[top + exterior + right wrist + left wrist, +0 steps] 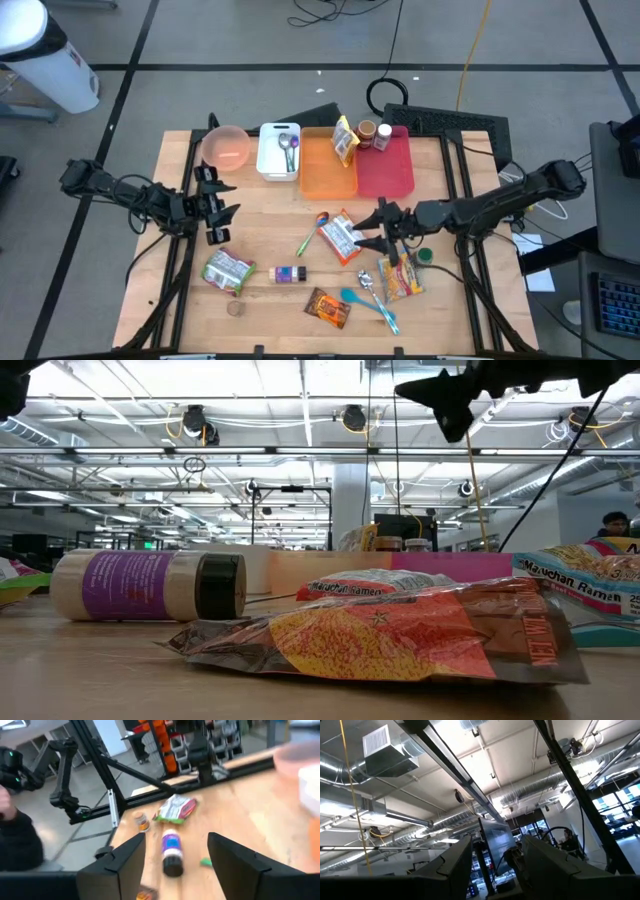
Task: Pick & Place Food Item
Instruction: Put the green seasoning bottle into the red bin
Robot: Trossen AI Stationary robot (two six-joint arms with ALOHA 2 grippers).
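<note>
Right gripper (383,228): fingers (125,865) apart with nothing between them, raised above the table (270,220), just beside the ramen pack (338,238).
Left gripper (214,205): fingers (455,865) apart and bare, tipped up toward the ceiling, held over the table's left side, in front of the pink bowl (226,146).
Ramen pack: flat on the wood mid-table, touching no finger.
Beside it: green-handled spoon (306,243) on its left, purple-label bottle (289,274) nearer the front edge, lying on its side.
Front right: yellow-red packet (400,278), metal spoon (368,283), blue spoon (368,305), dark snack bag (327,307).
Front left: green bag (227,271), small upright jar (236,309).
Far edge: white bin (279,150) holding two spoons, orange tray (327,165), red tray (390,165) with two jars (367,133) and a yellow packet (345,139) at their far end.
Low view: the snack bag fills the foreground, the bottle lies behind it to the left.
</note>
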